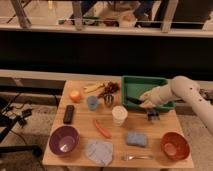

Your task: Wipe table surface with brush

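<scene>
The gripper [145, 102] hovers at the front edge of the green tray [145, 79] — the brush [132, 101] juts from its tip toward the tray's left side, long axis roughly level, above the table surface [82, 125]; whether it is clamped, I cannot tell.

Table [82, 125], holding: tray [145, 86] at back right; hand [146, 99] over the tray's front edge, brush [133, 101] at its tip, reaching left. Cup [119, 115] in the middle, before the tray's left corner. Remote [68, 113] at left, fruit [75, 95] behind it; mug [92, 102] right of the fruit, behind and left of the cup. Front row, left to right: left bowl [64, 139], cloth [99, 151], sponge [136, 138] with fork [137, 157] before it, right bowl [175, 145].
</scene>
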Available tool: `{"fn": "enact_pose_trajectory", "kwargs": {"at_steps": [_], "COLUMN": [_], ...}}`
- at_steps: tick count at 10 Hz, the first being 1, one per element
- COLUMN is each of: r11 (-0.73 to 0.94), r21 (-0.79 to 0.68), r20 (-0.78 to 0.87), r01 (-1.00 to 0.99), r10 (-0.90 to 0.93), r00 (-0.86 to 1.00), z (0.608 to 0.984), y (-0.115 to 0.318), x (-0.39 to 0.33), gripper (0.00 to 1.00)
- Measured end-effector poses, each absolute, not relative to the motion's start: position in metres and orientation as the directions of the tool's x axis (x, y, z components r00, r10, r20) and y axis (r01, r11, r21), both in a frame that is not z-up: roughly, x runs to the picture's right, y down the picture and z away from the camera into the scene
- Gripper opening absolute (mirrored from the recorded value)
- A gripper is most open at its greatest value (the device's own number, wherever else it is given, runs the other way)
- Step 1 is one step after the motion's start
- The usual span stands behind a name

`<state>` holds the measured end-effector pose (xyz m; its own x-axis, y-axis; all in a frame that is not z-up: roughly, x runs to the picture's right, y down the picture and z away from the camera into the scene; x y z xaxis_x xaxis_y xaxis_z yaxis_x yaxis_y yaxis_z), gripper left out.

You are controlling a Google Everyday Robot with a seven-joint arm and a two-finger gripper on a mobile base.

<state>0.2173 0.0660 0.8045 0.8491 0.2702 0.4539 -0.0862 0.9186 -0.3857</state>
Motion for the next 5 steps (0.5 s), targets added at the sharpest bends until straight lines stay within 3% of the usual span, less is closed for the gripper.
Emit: {"fn": "enact_pose_trajectory", "kwargs": {"at_steps": [5], "r11": [0.910], "r21": [-0.412], "r20": [0.522], "r01": [-0.055], "r10": [0.285], "r00": [0.804], "z": [0.763], "y": [0.072], "x": [0.187], "gripper": [0.09]}}
